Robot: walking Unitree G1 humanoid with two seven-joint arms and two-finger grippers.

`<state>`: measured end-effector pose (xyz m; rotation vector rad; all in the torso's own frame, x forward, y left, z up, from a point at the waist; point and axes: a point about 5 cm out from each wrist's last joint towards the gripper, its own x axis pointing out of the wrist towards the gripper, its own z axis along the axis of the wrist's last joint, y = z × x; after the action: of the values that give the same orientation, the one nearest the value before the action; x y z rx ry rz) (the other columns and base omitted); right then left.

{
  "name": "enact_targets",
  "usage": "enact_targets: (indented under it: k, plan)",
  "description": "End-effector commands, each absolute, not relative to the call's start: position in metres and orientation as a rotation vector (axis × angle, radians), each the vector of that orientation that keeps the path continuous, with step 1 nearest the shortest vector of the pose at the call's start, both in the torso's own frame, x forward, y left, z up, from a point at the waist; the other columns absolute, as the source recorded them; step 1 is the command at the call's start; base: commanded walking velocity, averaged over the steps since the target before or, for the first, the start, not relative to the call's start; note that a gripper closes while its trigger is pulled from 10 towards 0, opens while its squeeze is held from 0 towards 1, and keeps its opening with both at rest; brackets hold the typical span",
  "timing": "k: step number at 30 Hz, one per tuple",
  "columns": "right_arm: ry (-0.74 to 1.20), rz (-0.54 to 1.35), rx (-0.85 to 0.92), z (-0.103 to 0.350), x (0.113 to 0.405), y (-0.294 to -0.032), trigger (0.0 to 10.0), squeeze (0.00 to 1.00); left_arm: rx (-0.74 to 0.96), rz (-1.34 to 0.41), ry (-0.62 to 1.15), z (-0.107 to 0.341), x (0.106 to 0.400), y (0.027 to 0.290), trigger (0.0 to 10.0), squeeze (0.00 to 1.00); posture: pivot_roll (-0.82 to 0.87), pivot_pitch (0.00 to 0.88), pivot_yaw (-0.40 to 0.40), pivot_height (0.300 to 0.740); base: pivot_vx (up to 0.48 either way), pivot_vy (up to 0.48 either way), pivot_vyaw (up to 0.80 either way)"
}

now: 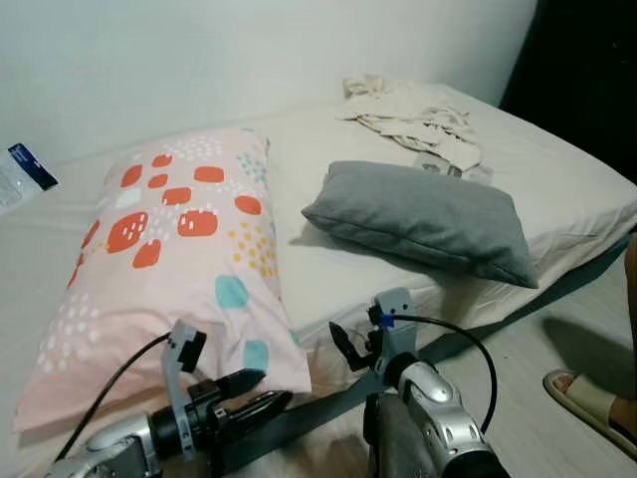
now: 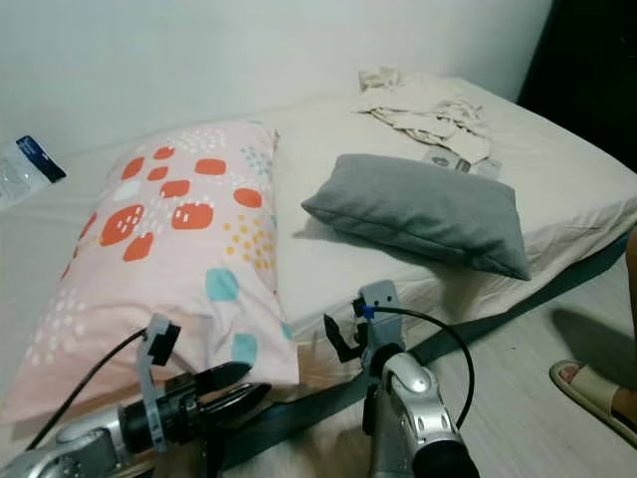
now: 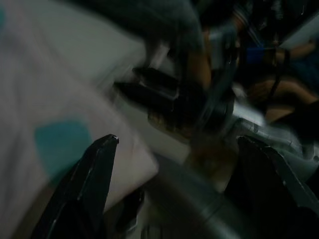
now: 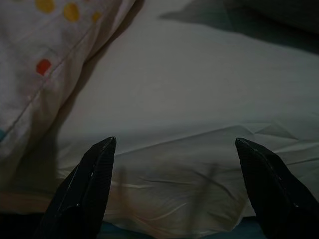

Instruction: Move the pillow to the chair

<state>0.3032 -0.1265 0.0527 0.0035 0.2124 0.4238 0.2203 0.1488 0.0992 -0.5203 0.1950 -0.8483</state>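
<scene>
Pillow (image 1: 169, 259) lies left of frame on bed (image 1: 557, 199); both hands (image 1: 244, 393) (image 1: 350, 344) released, empty, near its lower corner. Advise pinching that corner.

Soft matt cloth pillow (image 1: 174, 269) (printed); creased cloth sheet (image 1: 587, 199).

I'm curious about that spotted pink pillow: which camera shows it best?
The left eye view: the pink pillow lies whole on the bed. The right eye view nearly matches. The right wrist view catches one dotted edge; the left wrist view, a blurred corner with a teal spot.
</scene>
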Motion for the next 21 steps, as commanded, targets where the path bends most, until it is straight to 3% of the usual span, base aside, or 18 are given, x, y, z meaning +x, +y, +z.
enact_targets:
  k: [1, 8, 18, 21]
  plan:
    - [0.213, 0.437, 0.009, 0.054, 0.302, -0.122, 10.0, 0.00, -0.514, -0.766, 0.144, 0.100, 0.223, 0.148, 10.0, 0.00, -0.01, 0.107, -0.015, 0.556, 0.000, 0.000, 0.00]
    - [0.197, 0.442, 0.012, 0.058, 0.306, -0.122, 10.0, 0.00, -0.447, -0.605, 0.028, 0.106, 0.240, 0.133, 10.0, 0.00, -0.02, 0.101, -0.028, 0.556, 0.000, 0.000, 0.00]
    - [0.187, 0.448, 0.005, 0.063, 0.311, -0.124, 10.0, 0.00, -0.388, -0.331, -0.109, 0.117, 0.268, 0.149, 10.0, 0.00, -0.03, 0.084, -0.041, 0.556, 0.000, 0.000, 0.00]
    - [0.180, 0.452, -0.002, 0.066, 0.314, -0.124, 10.0, 0.00, -0.354, -0.176, -0.115, 0.116, 0.283, 0.163, 10.0, 0.00, -0.03, 0.082, -0.039, 0.556, 0.000, 0.000, 0.00]
